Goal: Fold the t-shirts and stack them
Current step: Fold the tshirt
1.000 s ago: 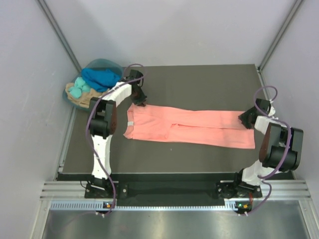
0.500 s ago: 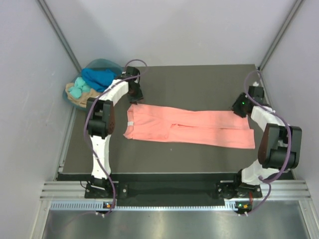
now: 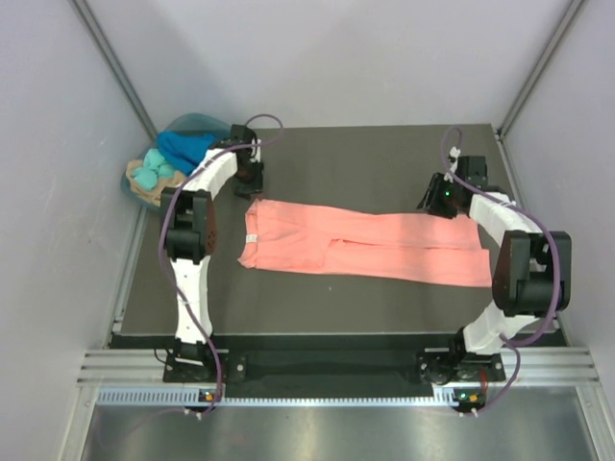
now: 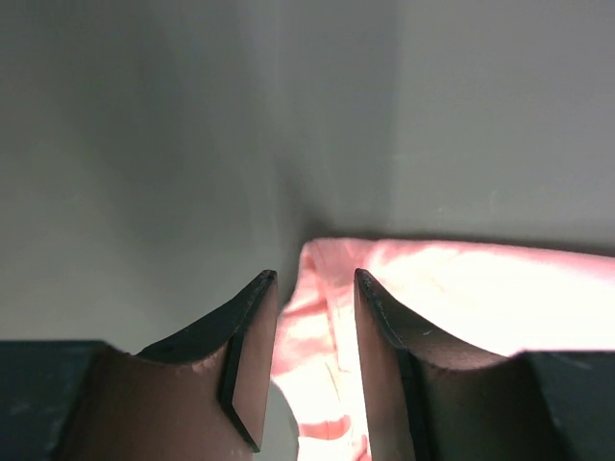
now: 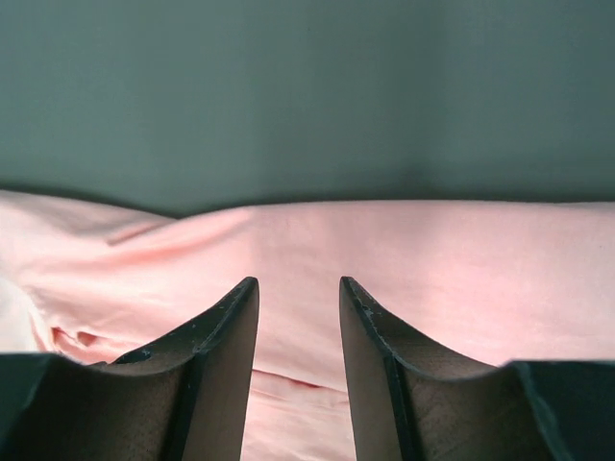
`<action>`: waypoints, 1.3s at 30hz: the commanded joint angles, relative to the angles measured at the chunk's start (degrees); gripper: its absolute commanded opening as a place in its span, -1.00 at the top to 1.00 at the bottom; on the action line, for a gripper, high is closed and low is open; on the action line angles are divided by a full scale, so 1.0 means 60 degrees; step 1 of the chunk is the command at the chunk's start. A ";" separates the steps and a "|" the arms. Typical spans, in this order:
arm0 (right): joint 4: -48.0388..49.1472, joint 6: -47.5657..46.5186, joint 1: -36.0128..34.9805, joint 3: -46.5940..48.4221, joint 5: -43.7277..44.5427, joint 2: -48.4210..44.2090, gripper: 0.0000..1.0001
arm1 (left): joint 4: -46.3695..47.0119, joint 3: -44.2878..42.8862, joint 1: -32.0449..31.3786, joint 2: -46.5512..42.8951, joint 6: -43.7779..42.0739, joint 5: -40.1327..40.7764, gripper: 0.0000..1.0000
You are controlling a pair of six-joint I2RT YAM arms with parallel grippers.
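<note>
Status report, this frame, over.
Left gripper open at far-left corner of pink trousers. Right gripper open over their far-right edge. Trousers flat. Clothes pile far left, clear.

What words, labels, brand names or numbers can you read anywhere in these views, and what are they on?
None can be read.
The pink trousers carry a small white tag at their waistband end: too small to read in the top view.
The table and the pile of clothes show no lettering, and the two wrist views show only plain cloth and plain surface.
</note>
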State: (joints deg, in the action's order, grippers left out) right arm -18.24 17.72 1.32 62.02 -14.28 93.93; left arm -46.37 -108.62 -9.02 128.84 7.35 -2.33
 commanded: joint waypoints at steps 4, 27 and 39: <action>-0.0519 -0.0463 0.0569 0.0532 0.0138 0.0487 0.19 | -0.0035 -0.0544 0.0096 0.0645 -0.0640 -0.0974 0.16; 0.0051 0.3009 0.2475 -0.2337 0.4592 -0.0214 0.25 | 0.0652 0.0305 0.0140 0.0104 0.4399 0.2556 1.00; 0.0389 0.3346 0.2490 -0.2309 0.4036 -0.0626 0.25 | 0.2073 -0.0528 0.0082 0.1056 0.4707 0.1313 1.00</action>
State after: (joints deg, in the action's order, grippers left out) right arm -13.28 37.21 14.96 48.38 7.07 91.33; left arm -41.69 -109.32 -9.26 131.98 34.72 5.08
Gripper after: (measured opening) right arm 0.373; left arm 0.024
